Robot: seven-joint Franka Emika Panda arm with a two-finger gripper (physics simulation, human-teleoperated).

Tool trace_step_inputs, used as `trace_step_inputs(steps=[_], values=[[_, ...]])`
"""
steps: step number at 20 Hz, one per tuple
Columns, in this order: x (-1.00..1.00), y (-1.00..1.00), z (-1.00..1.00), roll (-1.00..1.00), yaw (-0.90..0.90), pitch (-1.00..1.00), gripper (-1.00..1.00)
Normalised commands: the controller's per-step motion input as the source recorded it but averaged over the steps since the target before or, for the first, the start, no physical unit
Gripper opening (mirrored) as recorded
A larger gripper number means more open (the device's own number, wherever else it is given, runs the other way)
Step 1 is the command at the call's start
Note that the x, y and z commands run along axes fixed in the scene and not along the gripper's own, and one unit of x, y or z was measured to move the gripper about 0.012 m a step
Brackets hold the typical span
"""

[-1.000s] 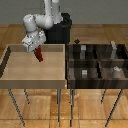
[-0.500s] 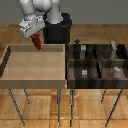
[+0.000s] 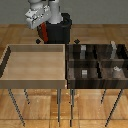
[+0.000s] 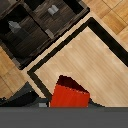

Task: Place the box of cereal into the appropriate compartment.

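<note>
While the Panda arm [image 3: 44, 11] rises white above the back of the scene, the largest thing under it is the light wooden tray [image 3: 35, 62], a broad open box on thin metal legs at the exterior view's left. Just beside it, at the exterior view's right, stands the dark compartment tray [image 3: 98, 67], split by partitions into several bins, also on thin legs. A few small grey blocks [image 3: 85, 72] sit in different bins of that dark tray, some upright, some low. Wooden floor [image 3: 15, 35] shows around both trays. The hand [image 3: 36, 19] hangs high over the far edge of the light tray, clenched on the box of cereal [image 3: 44, 33], which dangles red and slim below it, clear of both trays and slightly tilted. From the wrist view, the box of cereal [image 4: 70, 96] fills the near foreground, red with a darker end, with the light tray's floor [image 4: 85, 55] under it and the dark bins [image 4: 35, 25] farther off.
</note>
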Motion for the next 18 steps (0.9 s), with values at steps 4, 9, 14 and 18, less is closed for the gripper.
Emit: trace_step_inputs(steps=[4, 9, 14, 18], values=[[0.00, 1.00, 0.00, 0.00, 0.00, 0.00, -1.00], [0.00, 1.00, 0.00, 0.00, 0.00, 0.00, -1.00], [0.00, 1.00, 0.00, 0.00, 0.00, 0.00, -1.00], [0.00, 1.00, 0.00, 0.00, 0.00, 0.00, -1.00]])
